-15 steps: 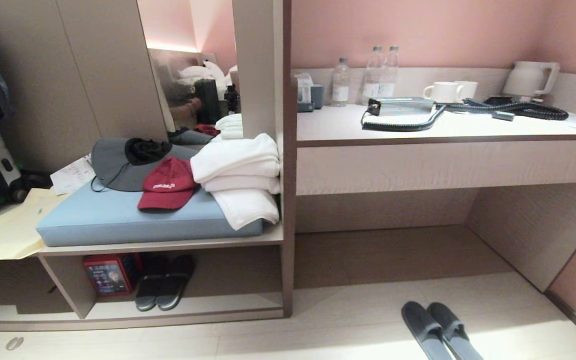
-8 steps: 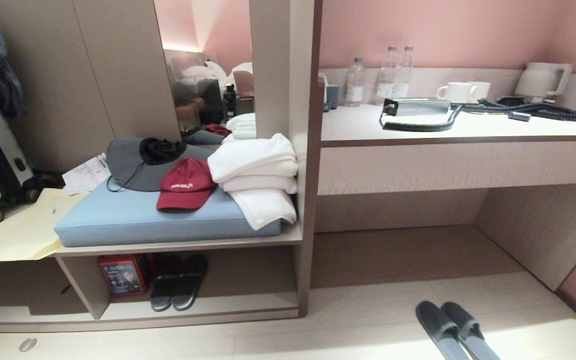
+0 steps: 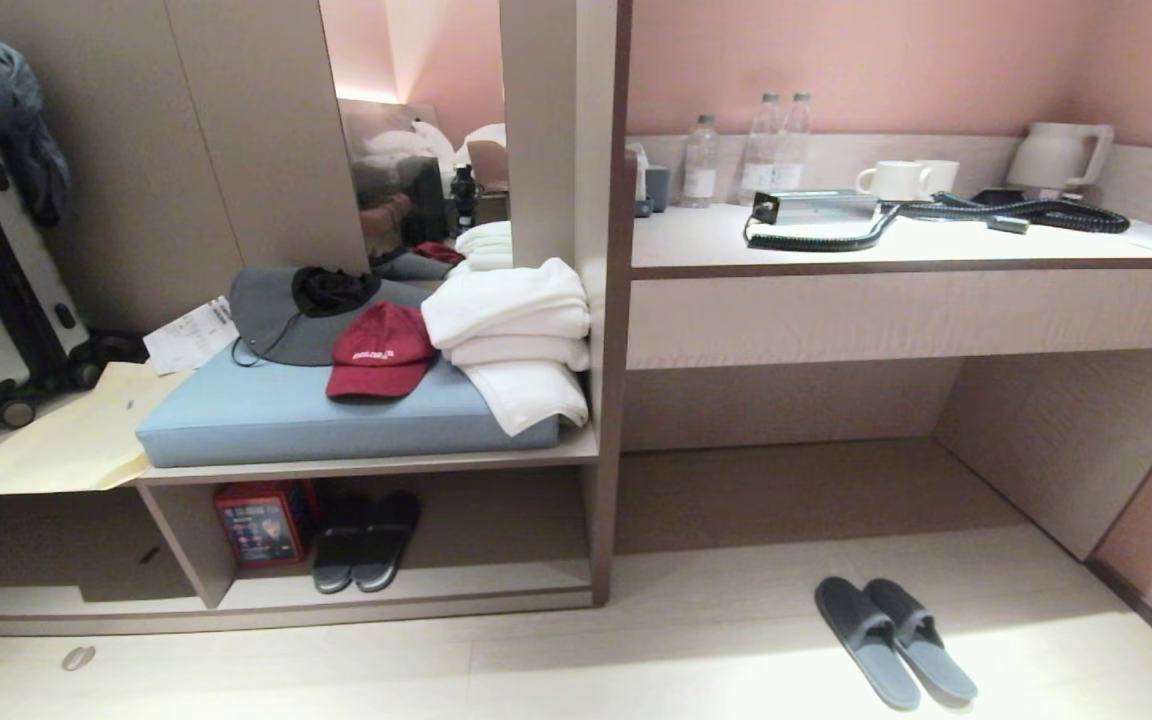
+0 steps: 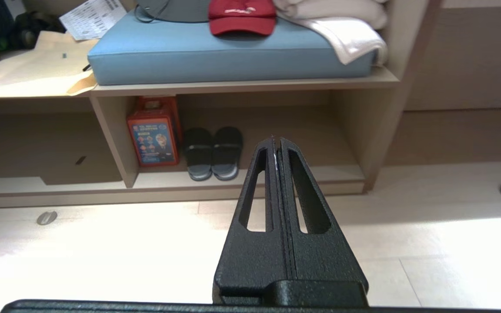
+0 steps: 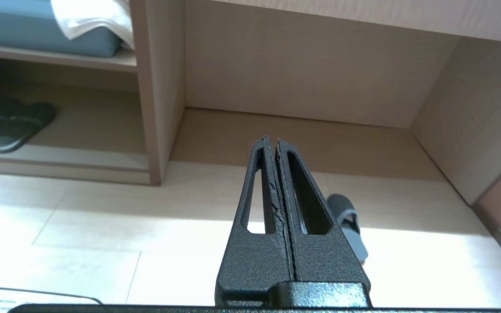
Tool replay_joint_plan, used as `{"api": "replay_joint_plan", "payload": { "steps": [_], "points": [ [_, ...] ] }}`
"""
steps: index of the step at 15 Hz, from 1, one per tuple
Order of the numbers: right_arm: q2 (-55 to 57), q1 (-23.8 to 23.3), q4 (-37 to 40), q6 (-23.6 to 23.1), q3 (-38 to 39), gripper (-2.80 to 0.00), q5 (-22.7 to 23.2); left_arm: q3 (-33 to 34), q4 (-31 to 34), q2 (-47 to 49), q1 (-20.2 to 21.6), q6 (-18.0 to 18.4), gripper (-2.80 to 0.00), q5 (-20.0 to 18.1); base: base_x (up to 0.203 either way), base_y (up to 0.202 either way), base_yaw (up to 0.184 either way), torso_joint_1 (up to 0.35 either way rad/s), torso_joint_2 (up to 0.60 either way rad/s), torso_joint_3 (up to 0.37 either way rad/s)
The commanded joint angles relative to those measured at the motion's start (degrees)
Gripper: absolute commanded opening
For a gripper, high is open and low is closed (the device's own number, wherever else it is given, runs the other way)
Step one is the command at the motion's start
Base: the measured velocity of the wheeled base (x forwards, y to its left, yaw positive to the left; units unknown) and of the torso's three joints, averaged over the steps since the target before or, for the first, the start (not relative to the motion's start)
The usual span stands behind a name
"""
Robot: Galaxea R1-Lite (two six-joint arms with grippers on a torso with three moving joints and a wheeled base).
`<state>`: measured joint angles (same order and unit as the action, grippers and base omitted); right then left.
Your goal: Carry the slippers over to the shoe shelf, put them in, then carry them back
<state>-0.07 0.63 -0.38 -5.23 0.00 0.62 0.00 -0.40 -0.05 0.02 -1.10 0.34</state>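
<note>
Two flat grey-blue fabric slippers (image 3: 894, 640) sit side by side on the floor, right of the low beige wood-grain shoe shelf (image 3: 406, 585), which has two darker slippers (image 3: 366, 540) inside. Left hand (image 4: 278, 141) and right hand (image 5: 271, 140) both clenched, empty.

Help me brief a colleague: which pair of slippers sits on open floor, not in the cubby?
The grey-blue fabric slippers before the desk recess; the darker pair sits inside.

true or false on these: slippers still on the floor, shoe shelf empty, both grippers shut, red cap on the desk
1. The slippers lie on the floor. True.
2. The shoe shelf is empty. False: a darker pair and a red box sit inside.
3. The left gripper and right gripper are shut and hold nothing. True.
4. The red cap is on the desk. False: it rests on the blue cushion.
</note>
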Motion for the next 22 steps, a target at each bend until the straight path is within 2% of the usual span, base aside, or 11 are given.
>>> {"api": "replay_joint_plan", "payload": {
  "steps": [1,22],
  "points": [
    [0.1,0.1,-0.1,0.0,0.0,-2.80,0.0,0.0,0.0,0.0,0.0,0.0,-2.80,0.0,-0.194,0.000,0.000,0.007,0.00,0.001],
    [0.1,0.0,0.0,0.0,0.0,-2.80,0.0,0.0,0.0,0.0,0.0,0.0,-2.80,0.0,-0.197,0.000,0.001,0.002,0.00,0.002]
  ]
}}
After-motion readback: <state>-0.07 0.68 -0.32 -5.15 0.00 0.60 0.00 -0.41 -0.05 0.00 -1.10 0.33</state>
